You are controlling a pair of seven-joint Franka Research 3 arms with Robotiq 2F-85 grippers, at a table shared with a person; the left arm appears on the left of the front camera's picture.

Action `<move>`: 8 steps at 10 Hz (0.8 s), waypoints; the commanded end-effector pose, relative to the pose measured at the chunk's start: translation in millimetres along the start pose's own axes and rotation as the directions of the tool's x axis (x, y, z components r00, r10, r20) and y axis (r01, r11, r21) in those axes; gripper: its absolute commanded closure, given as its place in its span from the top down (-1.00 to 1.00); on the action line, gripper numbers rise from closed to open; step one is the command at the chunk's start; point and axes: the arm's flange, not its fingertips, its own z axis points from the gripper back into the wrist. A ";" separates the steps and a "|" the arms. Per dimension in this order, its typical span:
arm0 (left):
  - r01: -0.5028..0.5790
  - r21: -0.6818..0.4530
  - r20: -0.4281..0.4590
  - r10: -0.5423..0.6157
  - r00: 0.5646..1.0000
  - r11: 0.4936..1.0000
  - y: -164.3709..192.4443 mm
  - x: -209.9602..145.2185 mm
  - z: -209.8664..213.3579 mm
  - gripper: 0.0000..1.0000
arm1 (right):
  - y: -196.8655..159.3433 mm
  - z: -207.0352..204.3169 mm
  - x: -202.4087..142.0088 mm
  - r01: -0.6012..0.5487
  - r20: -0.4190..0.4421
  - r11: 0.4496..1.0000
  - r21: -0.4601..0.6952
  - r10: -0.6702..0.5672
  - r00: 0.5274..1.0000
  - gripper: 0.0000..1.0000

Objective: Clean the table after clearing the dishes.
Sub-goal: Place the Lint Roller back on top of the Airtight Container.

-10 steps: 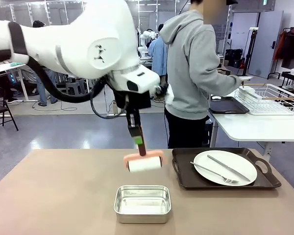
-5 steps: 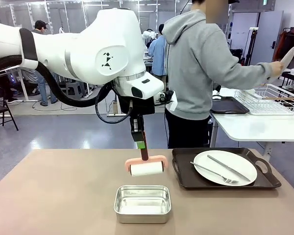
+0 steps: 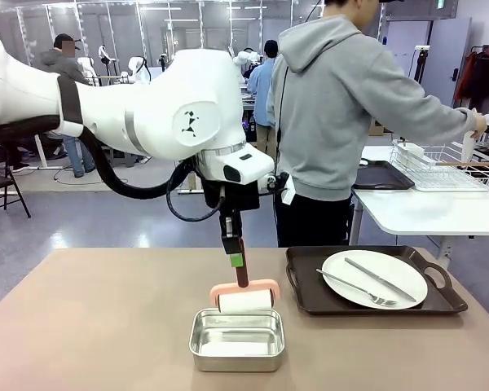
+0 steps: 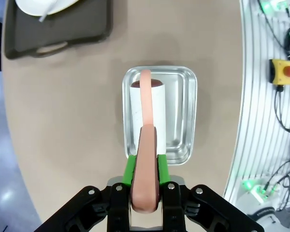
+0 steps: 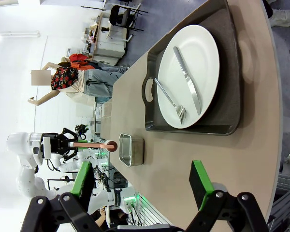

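**Dishes not yet cleared; roller being lowered into the pan, no wiping under way.**

Your left gripper [image 4: 145,166] is clamped on the pink handle of the lint roller [image 3: 244,300], which hangs over the steel pan [image 3: 237,346]. Contact with the pan floor hasn't been made yet. The handle stands near upright, roll end down, and the roll's long axis runs left-right across the table [image 3: 90,326]. Your right gripper [image 5: 141,174] stands apart, empty. One tray [image 3: 310,301] with plate [image 3: 391,267], fork [image 3: 354,287] and knife [image 3: 381,279] sits at the table's right. Judged: clearing first, then wiping.
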 end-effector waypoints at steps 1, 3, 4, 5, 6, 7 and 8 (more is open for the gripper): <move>0.021 -0.052 -0.005 -0.021 1.000 0.998 2.9 -4.5 -4.3 -0.58 | 3.0 0.4 -0.6 -0.001 0.000 1.000 0.000 0.001 1.000 1.00; 0.008 -0.106 -0.035 -0.012 0.999 0.994 4.4 -6.4 -23.2 -0.58 | 3.0 0.4 -0.6 -0.001 0.000 1.000 0.000 0.001 1.000 1.00; 0.001 -0.125 -0.042 -0.006 0.999 0.992 3.6 -8.1 -29.7 -0.58 | 3.0 0.4 -0.6 -0.001 0.000 1.000 0.000 0.001 1.000 1.00; -0.009 -0.129 -0.044 0.003 0.999 0.992 4.6 -10.6 -33.2 -0.58 | 3.0 0.4 -0.6 -0.001 0.000 1.000 0.000 0.001 1.000 1.00; 0.021 -0.110 -0.045 -0.026 0.999 0.994 5.8 -12.3 -40.0 -0.58 | 3.0 0.4 -0.6 -0.001 0.000 1.000 0.000 0.001 1.000 1.00; 0.055 -0.080 -0.038 -0.058 0.998 0.995 8.1 -13.3 -44.2 -0.58 | 3.0 0.4 -0.6 -0.001 0.000 1.000 0.000 0.001 1.000 1.00; 0.068 -0.052 -0.044 -0.070 0.997 0.996 12.6 -15.0 -48.3 -0.58 | 3.0 0.4 -0.6 -0.001 0.000 1.000 0.000 0.001 1.000 1.00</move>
